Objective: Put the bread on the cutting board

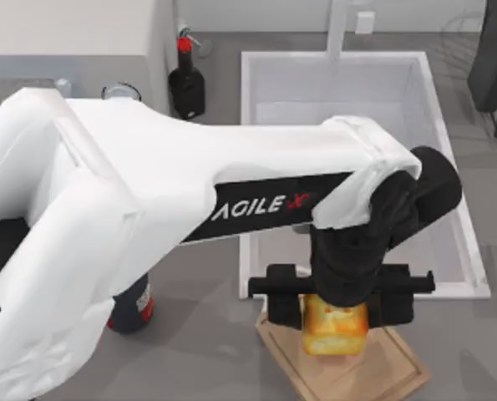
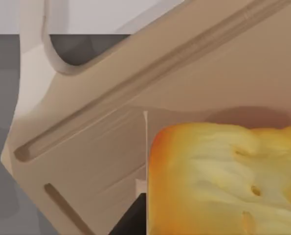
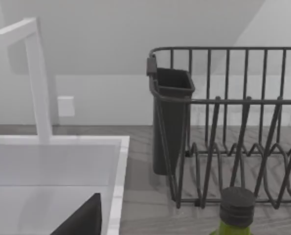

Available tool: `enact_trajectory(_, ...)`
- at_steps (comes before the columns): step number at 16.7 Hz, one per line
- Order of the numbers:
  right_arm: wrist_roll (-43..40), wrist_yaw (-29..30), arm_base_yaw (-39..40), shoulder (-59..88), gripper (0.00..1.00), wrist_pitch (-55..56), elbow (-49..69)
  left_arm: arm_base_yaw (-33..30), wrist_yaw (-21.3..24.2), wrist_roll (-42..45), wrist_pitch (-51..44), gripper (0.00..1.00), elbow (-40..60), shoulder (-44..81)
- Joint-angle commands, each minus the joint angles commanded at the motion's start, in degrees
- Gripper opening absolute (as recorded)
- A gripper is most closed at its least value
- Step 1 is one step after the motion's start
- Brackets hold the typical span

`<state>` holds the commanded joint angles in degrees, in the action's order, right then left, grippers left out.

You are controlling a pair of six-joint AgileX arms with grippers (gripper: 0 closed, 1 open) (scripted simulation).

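Note:
The bread [image 1: 334, 327], a golden-yellow chunk with toasted orange patches, sits between the black fingers of my left gripper [image 1: 336, 311], which is shut on it. It is over the far end of the tan cutting board [image 1: 382, 372], at the front of the table just below the sink. In the left wrist view the bread [image 2: 223, 181] is close above the grooved cutting board [image 2: 111, 122]; whether it touches the wood I cannot tell. My right arm [image 1: 492, 63] is parked at the front right.
A white sink [image 1: 250, 125] lies right behind the board. A red-capped dark bottle [image 1: 186, 83] stands at the back, and another dark bottle [image 1: 133, 305] stands under my left arm. A wire dish rack [image 3: 233, 127] and a green bottle [image 3: 235, 210] are at the right.

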<state>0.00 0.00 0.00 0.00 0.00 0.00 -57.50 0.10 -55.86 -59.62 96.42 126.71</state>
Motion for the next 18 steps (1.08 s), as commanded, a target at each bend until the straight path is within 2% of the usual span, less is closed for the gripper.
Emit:
enact_trajectory(12,0.0,0.0,0.0,0.0,1.0,0.0,0.0,0.0,0.0,0.0,0.0,0.98,0.0,0.0)
enact_trajectory(18,0.0,0.0,0.0,0.0,1.0,0.0,0.0,0.0,0.0,0.0,0.0,1.0,0.0,0.0)
